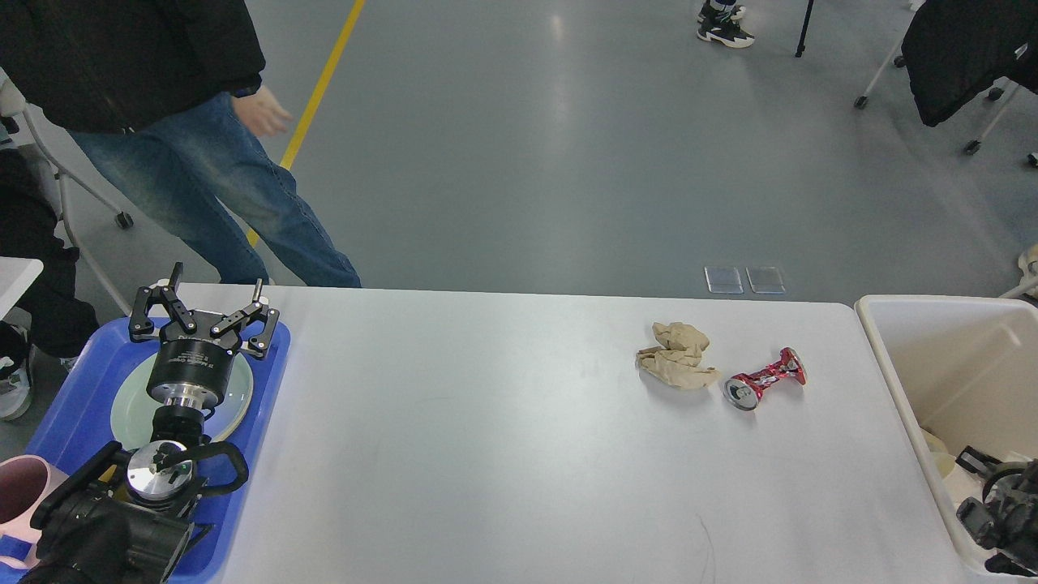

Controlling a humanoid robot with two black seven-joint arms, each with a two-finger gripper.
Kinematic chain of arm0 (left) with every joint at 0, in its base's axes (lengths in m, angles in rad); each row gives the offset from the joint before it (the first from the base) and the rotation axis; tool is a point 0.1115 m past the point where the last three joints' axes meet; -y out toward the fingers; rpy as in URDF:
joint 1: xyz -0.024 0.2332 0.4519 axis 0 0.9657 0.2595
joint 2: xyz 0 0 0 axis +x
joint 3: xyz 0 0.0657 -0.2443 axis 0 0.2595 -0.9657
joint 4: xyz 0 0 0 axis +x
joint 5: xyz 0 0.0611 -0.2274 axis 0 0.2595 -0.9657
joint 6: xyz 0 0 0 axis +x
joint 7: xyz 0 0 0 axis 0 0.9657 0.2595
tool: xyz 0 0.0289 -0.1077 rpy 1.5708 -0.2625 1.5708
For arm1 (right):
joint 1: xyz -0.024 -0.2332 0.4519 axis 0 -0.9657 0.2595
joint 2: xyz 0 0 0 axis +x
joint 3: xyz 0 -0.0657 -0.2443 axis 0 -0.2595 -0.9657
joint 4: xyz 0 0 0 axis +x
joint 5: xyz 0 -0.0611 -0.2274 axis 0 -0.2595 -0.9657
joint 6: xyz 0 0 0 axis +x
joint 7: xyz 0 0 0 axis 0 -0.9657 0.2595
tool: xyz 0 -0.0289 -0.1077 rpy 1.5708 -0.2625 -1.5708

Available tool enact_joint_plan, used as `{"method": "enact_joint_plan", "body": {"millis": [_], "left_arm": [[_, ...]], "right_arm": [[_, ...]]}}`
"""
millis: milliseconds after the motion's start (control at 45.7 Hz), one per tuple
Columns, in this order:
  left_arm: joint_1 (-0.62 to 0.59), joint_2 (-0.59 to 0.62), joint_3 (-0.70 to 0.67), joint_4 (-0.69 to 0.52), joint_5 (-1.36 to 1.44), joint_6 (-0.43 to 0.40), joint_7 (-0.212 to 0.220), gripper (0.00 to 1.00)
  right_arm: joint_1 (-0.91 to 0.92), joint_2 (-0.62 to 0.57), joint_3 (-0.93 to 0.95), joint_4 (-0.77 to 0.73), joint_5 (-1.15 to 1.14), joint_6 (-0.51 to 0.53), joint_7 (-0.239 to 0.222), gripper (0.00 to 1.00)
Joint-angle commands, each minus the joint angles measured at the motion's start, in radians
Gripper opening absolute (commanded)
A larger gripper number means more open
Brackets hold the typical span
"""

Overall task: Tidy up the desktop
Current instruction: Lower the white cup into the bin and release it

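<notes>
Desktop (486,422), the big white surface, fills the middle of the view, with a blue tray (268,357) overlapping its left end and a cream bin (892,357) standing against its right end.

Nearest, at the lower left, a pink mug (20,495) sits on the tray beside my left arm. At the lower right, my right arm shows only as a dark cluster at the bin's near corner; I cannot tell whether its fingers are open or closed, or whether they hold anything.

A little farther out, the left gripper (207,312) hangs above a pale green plate (235,397) in the tray. Its fingers (259,324) are spread wide and hold nothing; they seem clear of the plate, though I cannot be sure from this angle.

Beyond, on the right half of the surface, a crushed red can (766,379) lies on its side, with a crumpled brown paper (677,357) just beside it, apparently apart. Both lie near the bin.

By my judgement the dishes are already stowed and the rubbish step is now in hand, not yet finished. The next move calls for the right arm, being nearer, to rise from the bin, reach left to the can or paper, close on it and drop it in the bin. The can may roll; the paper may slip from a shallow pinch.

Farthest off, a person in jeans (243,211) stands on the grey floor behind the tray.
</notes>
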Motion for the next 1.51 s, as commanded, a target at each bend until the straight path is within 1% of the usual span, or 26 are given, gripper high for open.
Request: {"method": "enact_joint_plan", "body": {"millis": [0, 153, 175, 197, 219, 262, 284, 415, 525, 831, 962, 1028, 1224, 1377, 1487], "left_arm": [[0.000, 0.000, 0.000, 0.000, 0.000, 0.000, 0.000, 0.96], [0.000, 0.000, 0.000, 0.000, 0.000, 0.000, -0.001, 0.96], [0.000, 0.000, 0.000, 0.000, 0.000, 0.000, 0.000, 0.96], [0.000, 0.000, 0.000, 0.000, 0.000, 0.000, -0.001, 0.96], [-0.001, 0.000, 0.000, 0.000, 0.002, 0.000, 0.000, 0.96], [-0.001, 0.000, 0.000, 0.000, 0.000, 0.000, -0.001, 0.96], [0.000, 0.000, 0.000, 0.000, 0.000, 0.000, -0.001, 0.96], [-0.001, 0.000, 0.000, 0.000, 0.000, 0.000, -0.001, 0.96], [0.000, 0.000, 0.000, 0.000, 0.000, 0.000, -0.001, 0.96], [-0.001, 0.000, 0.000, 0.000, 0.000, 0.000, -0.001, 0.96], [-0.001, -0.001, 0.000, 0.000, 0.000, 0.000, -0.001, 0.96], [-0.001, 0.000, 0.002, 0.000, 0.000, 0.000, -0.001, 0.96], [0.000, 0.000, 0.000, 0.000, 0.002, 0.000, 0.000, 0.96], [-0.001, -0.001, 0.000, 0.000, 0.000, 0.000, -0.001, 0.96], [-0.001, -0.001, 0.000, 0.000, 0.000, 0.000, 0.000, 0.96]], "right_arm": [[-0.017, 0.002, 0.003, 0.001, 0.000, -0.020, -0.001, 0.00], [-0.026, 0.003, 0.004, -0.001, 0.000, -0.023, -0.002, 0.00], [-0.026, 0.003, 0.004, -0.001, 0.000, -0.025, -0.002, 0.07], [-0.026, 0.003, 0.004, -0.001, 0.000, -0.028, -0.002, 0.25], [-0.026, 0.003, 0.003, -0.001, 0.000, -0.035, -0.002, 0.47], [-0.026, 0.003, 0.000, -0.001, 0.000, -0.060, -0.002, 0.98], [-0.023, 0.003, 0.001, 0.001, 0.000, -0.066, -0.002, 1.00], [-0.026, 0.006, 0.003, 0.015, -0.002, -0.086, -0.001, 1.00], [-0.024, 0.008, 0.003, 0.016, -0.002, -0.081, 0.002, 1.00], [-0.014, 0.014, 0.001, 0.021, -0.002, -0.066, 0.033, 1.00], [-0.003, 0.008, 0.003, 0.033, -0.002, -0.057, 0.035, 1.00], [0.029, -0.002, 0.006, 0.067, -0.002, -0.043, 0.033, 1.00], [0.212, -0.110, 0.004, 0.251, -0.009, 0.064, 0.030, 1.00], [0.391, -0.155, -0.031, 0.384, -0.023, 0.188, 0.021, 1.00], [0.532, -0.172, -0.101, 0.469, -0.069, 0.279, 0.021, 1.00]]}}
